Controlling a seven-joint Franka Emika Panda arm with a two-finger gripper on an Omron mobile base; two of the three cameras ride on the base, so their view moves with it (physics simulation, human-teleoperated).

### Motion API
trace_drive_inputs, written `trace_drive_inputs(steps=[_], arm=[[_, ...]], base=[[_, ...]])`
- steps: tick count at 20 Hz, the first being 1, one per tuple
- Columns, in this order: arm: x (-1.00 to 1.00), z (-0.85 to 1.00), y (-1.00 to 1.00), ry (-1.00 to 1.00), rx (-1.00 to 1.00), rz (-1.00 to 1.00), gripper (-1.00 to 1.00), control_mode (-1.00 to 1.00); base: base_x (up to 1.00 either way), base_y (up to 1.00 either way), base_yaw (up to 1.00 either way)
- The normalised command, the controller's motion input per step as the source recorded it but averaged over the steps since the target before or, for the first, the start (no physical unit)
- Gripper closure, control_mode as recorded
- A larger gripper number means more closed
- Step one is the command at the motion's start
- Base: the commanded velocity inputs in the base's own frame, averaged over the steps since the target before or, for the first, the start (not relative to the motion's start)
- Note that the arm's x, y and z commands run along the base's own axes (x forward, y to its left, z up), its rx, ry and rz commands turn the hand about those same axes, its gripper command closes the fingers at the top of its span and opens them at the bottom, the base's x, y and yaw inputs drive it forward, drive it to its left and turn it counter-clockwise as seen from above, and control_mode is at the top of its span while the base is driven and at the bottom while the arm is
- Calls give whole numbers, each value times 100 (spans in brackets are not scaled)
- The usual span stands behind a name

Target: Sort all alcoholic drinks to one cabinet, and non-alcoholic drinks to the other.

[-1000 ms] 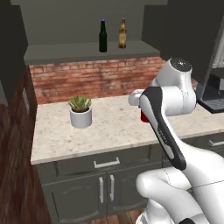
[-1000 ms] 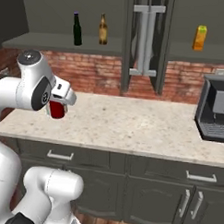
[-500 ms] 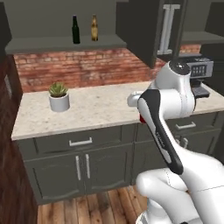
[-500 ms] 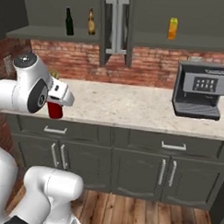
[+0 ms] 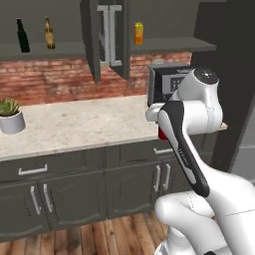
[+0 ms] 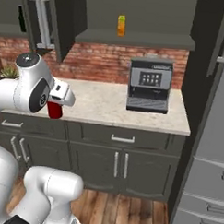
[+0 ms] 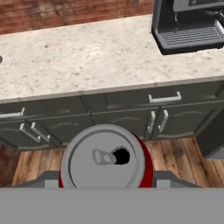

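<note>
The speckled bench [image 5: 74, 124] is being spanned beneath open wall cabinets. A coffee machine [image 6: 149, 85] is being carried at its right end. On the right cabinet shelf an orange juice carton [image 6: 121, 25] is being displayed; on the left shelf, a green bottle [image 5: 22, 36] and an amber bottle [image 5: 49, 33]. A red soda can [image 7: 107, 157] is being gripped by the closed gripper [image 6: 56, 104] in front of the bench edge.

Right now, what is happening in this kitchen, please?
The robot's gripper holds the red soda can off the counter, in front of the cabinets. The orange juice carton stands on the open shelf above the coffee machine. The green bottle and the amber bottle stand together in the other cabinet, to the left.
</note>
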Motion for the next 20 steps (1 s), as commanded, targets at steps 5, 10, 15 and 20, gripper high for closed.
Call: trace_drive_inputs(steps=[5, 10, 15, 20], arm=[[0, 0, 0, 0, 0, 0, 100, 100], [0, 0, 0, 0, 0, 0, 100, 100], [0, 0, 0, 0, 0, 0, 100, 100], [0, 0, 0, 0, 0, 0, 100, 100]], base=[[46, -98, 0], [95, -40, 0], [93, 0, 0], [54, 0, 3]])
